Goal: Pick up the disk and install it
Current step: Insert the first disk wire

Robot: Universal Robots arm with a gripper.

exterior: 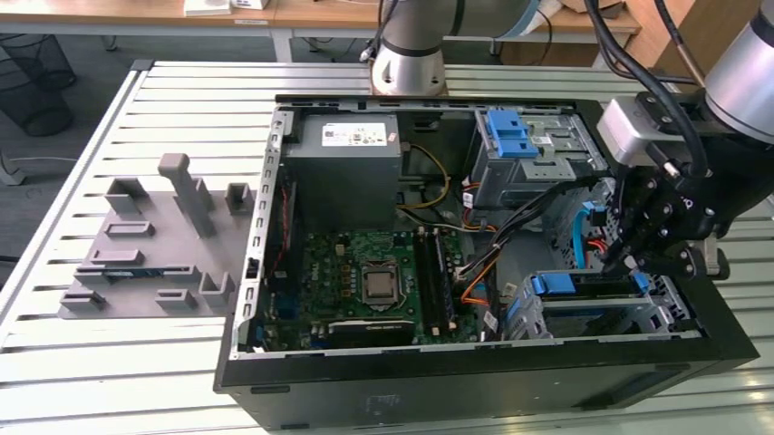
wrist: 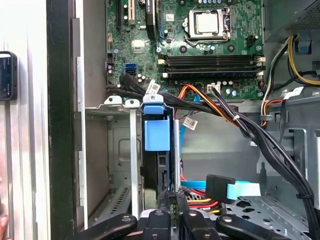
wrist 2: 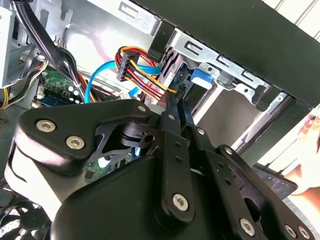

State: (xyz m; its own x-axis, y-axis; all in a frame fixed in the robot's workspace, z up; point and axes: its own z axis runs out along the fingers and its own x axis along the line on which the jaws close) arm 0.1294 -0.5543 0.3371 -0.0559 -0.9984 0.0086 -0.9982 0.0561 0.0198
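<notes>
Fingers (wrist: 170, 200) pinched on 1 disk (wrist: 157, 131) upright in 1 bay (wrist: 116, 150)

Arm reaching down, wrist upright, gripper (exterior: 625, 263) fingers pressed together

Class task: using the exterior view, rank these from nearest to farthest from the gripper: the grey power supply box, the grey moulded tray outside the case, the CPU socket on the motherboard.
From the gripper:
1. CPU socket, mid-case on the motherboard.
2. Power supply box, rear corner of the case.
3. Moulded tray, outside the case on the exterior view's left.
</notes>
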